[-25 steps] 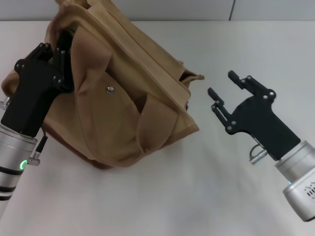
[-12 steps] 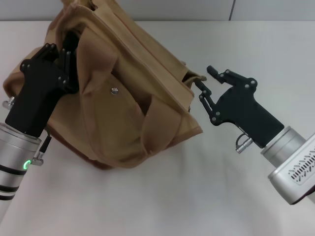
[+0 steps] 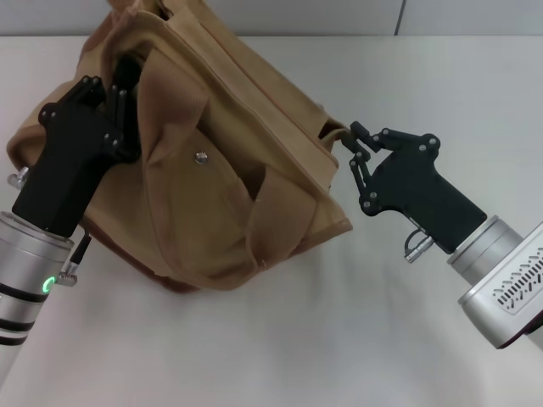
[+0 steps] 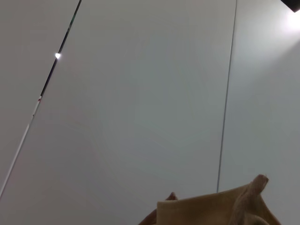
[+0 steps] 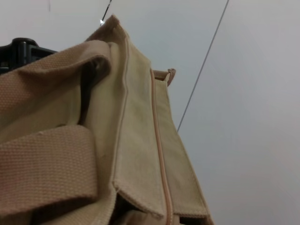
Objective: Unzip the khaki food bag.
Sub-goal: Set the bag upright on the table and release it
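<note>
Reaching leftward, right gripper point(image 3: 356, 146) fingers pinched together at khaki food bag point(image 3: 229, 161) corner; left gripper point(image 3: 119, 102) clamping its side.

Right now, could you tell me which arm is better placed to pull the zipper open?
The right. The right gripper sits at the zipper end of the khaki food bag, while the left gripper is pressed into the bag's far side, bracing it.

khaki food bag point(image 3: 212, 170): 1 | strap handles point(image 3: 174, 110): 2 | grippers: 2
</note>
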Controlling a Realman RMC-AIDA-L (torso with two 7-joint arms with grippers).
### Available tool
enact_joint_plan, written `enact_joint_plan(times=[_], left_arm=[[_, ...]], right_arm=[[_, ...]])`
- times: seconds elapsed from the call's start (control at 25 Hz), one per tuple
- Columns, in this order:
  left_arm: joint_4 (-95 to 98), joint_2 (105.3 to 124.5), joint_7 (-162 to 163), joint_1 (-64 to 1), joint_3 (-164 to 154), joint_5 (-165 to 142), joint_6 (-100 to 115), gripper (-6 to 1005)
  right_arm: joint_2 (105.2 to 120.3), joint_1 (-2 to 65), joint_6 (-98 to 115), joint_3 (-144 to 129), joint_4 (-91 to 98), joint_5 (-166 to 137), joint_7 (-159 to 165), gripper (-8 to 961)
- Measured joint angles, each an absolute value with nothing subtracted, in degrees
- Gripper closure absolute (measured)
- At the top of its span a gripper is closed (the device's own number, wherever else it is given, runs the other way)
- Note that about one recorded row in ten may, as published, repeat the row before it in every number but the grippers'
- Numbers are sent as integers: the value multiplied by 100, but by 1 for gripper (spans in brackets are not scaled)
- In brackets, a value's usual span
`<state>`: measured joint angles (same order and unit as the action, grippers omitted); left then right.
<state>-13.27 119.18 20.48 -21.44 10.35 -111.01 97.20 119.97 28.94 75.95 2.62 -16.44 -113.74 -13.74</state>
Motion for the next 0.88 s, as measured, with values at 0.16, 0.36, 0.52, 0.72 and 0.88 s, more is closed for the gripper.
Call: enact_joint_plan(times=[0.16, 0.36, 0.52, 0.72, 0.88], left_arm=[[-1328, 11918, 2082, -2146, 997, -11100, 9705, 923], [-1397, 11918, 2371, -2245, 719, -11139, 9394, 923], [-1602, 11918, 2401, -2407, 442, -11182, 8916, 922], [-1690, 11918, 2616, -2610, 302, -11304, 8566, 922], [-1615, 11907, 3262, -2546, 536, -11264, 8502, 922]], right_arm=[[11998, 2815, 7774, 520, -1635, -11331, -1136, 886], [11990, 2643, 8300, 1345, -1389, -11313, 14, 892], [11989, 2591, 8465, 1983, -1212, -11308, 941, 891], [11987, 2554, 8354, 2462, -1216, -11287, 1314, 887], [11984, 2275, 8513, 2685, -1281, -11188, 1649, 880]])
